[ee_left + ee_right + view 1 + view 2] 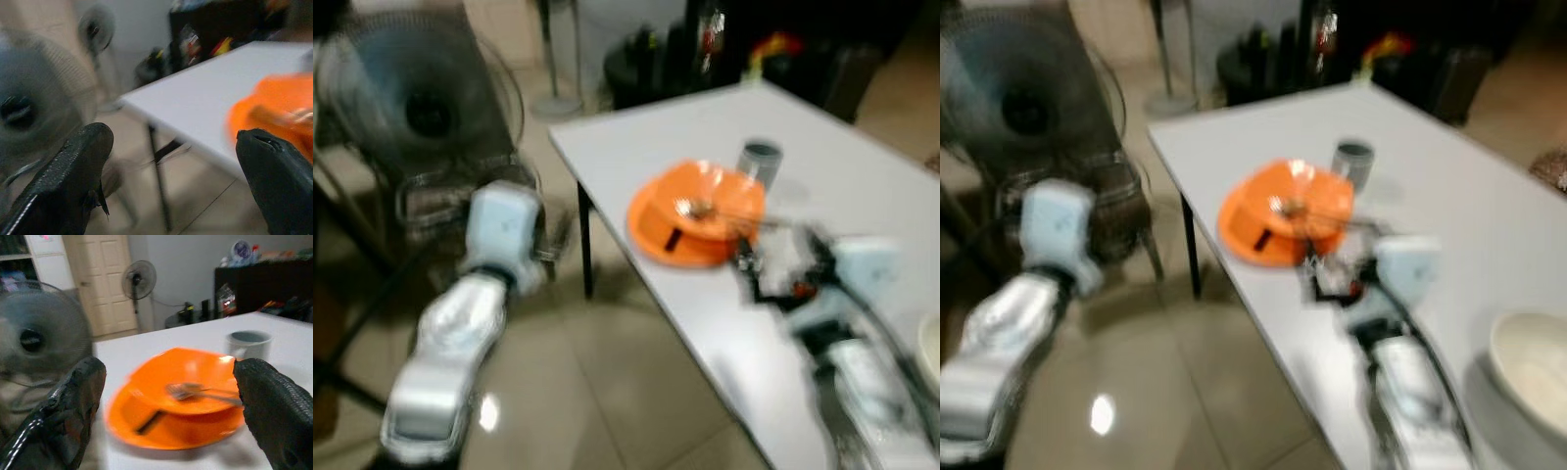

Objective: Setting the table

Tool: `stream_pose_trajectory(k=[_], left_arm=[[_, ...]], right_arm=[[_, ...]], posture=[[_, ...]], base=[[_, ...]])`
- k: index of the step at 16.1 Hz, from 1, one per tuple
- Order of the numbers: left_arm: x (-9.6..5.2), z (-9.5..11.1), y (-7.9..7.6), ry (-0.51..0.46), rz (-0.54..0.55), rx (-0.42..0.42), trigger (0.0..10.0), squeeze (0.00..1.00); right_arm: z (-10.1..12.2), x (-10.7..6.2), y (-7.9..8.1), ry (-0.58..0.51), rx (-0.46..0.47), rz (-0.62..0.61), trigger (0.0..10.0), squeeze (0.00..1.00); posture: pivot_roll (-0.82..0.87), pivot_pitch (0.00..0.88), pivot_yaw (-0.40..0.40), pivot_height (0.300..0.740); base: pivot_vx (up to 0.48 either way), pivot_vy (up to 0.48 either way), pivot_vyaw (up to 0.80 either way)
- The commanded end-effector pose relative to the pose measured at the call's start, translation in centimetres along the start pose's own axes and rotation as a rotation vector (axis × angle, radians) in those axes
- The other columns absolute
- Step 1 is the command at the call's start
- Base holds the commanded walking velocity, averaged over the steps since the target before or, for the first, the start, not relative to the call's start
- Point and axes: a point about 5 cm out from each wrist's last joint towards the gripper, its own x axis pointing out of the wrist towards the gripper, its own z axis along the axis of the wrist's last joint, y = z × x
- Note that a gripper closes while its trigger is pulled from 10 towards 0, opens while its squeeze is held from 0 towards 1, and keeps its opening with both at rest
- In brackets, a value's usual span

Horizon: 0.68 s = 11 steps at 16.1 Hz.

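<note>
Facing the orange plate (pixel 176 401) and fork (pixel 195 391), right tool (pixel 166 416) spread apart; left tool (pixel 181 181) likewise.

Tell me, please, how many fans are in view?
2. A large fan sits on a chair beside the white table; a pedestal fan stands farther back near the door.
</note>
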Motion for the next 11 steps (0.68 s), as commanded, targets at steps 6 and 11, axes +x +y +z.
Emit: stream_pose_trajectory(k=[6, 11], left_arm=[[0.14, 0.71, -0.83, -0.03, -0.03, -0.006, 10.0, 0.0], [0.16, 0.52, -1.11, -0.015, -0.026, -0.012, 10.0, 0.0]], right_arm=[[0.17, 0.16, -1.62, -0.044, -0.092, -0.096, 10.0, 0.0], [-0.31, -0.1, -0.69, 0.008, -0.023, 0.017, 10.0, 0.0]], posture=[[0.01, 0.0, 0.006, 0.74], [0.0, 0.0, -0.002, 0.74]], base=[[0.0, 0.339, 0.0], [0.0, 0.339, 0.0]])
